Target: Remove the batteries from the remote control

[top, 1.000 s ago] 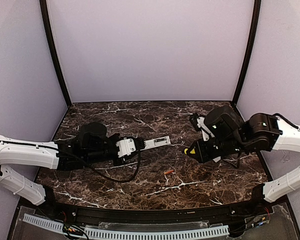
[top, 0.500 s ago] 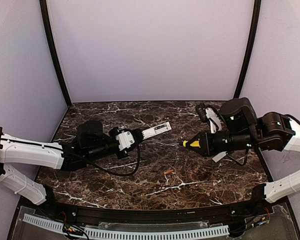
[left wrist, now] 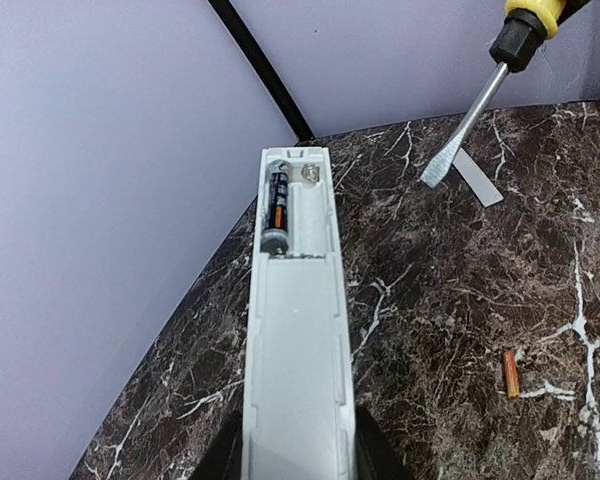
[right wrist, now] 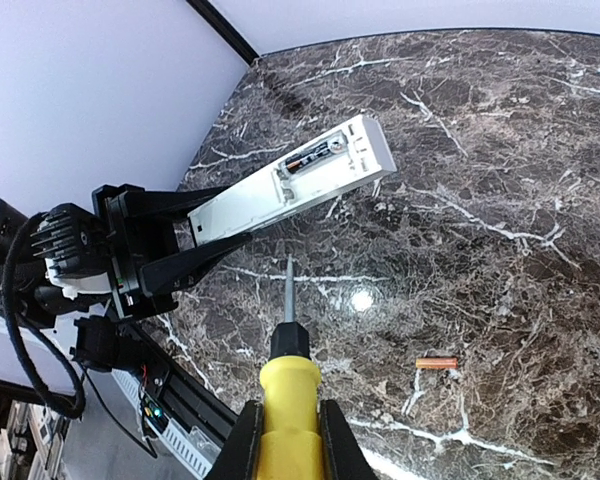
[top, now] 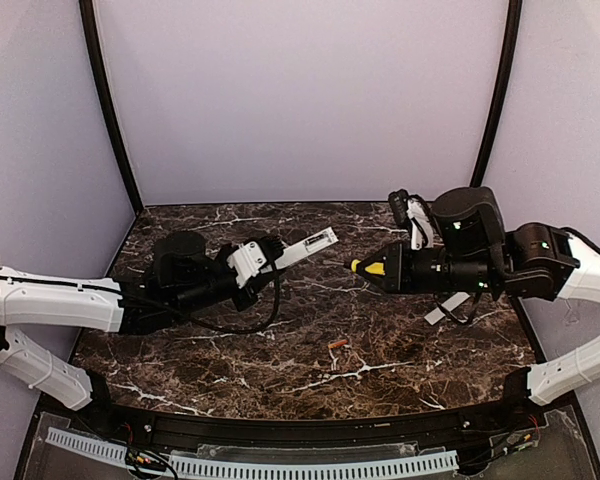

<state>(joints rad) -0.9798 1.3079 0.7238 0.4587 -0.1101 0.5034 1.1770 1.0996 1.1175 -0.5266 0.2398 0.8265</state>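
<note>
Over the desk (top: 230, 340), the top view shows the left end effector (top: 276, 259) pinching the remote control (top: 308, 247), the right end effector (top: 392, 270) clamped on the screwdriver (top: 368, 267), and a loose battery (top: 335, 345) near the front edge. The left wrist shows the remaining battery (left wrist: 276, 205) in the open bay (left wrist: 306, 208); from the right wrist the blade (right wrist: 288, 290) stands short of it, so align, then pry gently under one end.

Pale lavender walls (top: 300, 90) enclose the space on three sides, with black posts (top: 112, 110) at both back corners. The tabletop (top: 280, 350) is dark brown marble veined white, with one bright glare spot (right wrist: 362, 300). A white slotted cable duct (top: 280, 467) runs along its near edge.
</note>
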